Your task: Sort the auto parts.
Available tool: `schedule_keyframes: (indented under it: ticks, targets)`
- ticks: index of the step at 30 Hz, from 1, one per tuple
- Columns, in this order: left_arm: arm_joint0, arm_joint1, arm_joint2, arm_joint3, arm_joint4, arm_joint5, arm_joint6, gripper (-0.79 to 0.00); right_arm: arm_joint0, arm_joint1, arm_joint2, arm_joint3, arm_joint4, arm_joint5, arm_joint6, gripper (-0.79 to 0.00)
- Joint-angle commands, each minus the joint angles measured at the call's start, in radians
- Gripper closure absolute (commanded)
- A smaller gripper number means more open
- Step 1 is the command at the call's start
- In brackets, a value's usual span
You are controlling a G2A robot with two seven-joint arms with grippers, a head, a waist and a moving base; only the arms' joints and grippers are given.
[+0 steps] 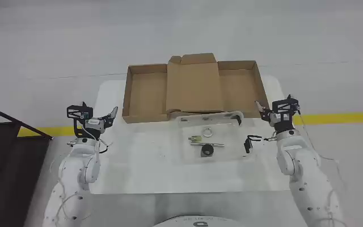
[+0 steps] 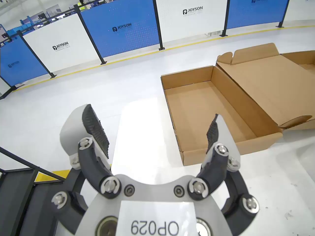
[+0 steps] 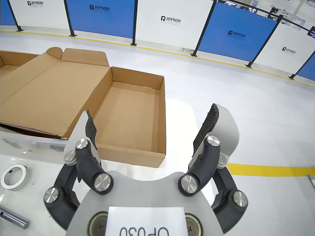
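Observation:
Several auto parts lie mid-table in front of an open cardboard box (image 1: 146,117): a metal ring (image 1: 208,132), a small brass-coloured piece (image 1: 195,138), a steel shaft with a black wheel (image 1: 207,148) and a black clip (image 1: 249,142). My left gripper (image 1: 97,116) hovers open and empty at the table's left edge, beside the box's left compartment (image 2: 187,77). At the table's right edge my right gripper (image 1: 274,108) also stands open and empty, near the right compartment (image 3: 133,152). The ring (image 3: 13,176) and the shaft's end (image 3: 13,218) lie beside it.
The box's lid flap (image 1: 194,82) lies folded over its middle, between the two bare compartments. A black frame (image 1: 17,127) stands off the table's left side. Bare table surface lies in front of the parts. Fence panels (image 2: 128,28) stand far behind.

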Motion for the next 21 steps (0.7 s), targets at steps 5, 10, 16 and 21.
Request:
schedule_keyframes:
  ticks: [5,10,16,21]
  targets:
    - [0.0,0.0,0.0,0.0,0.0,0.0,0.0,-0.784,0.0,0.0,0.0,0.0,0.0,0.0,0.0,-0.784]
    - [0.0,0.0,0.0,0.0,0.0,0.0,0.0,-0.785,-0.001,0.001,-0.017,-0.017,-0.014,-0.044,0.009,-0.785]
    - [0.0,0.0,0.0,0.0,0.0,0.0,0.0,-0.785,-0.034,0.004,-0.064,-0.112,-0.031,-0.179,0.094,-0.785]
    - [0.0,0.0,0.0,0.0,0.0,0.0,0.0,-0.785,-0.055,0.003,-0.121,-0.184,-0.05,-0.225,0.178,-0.785]
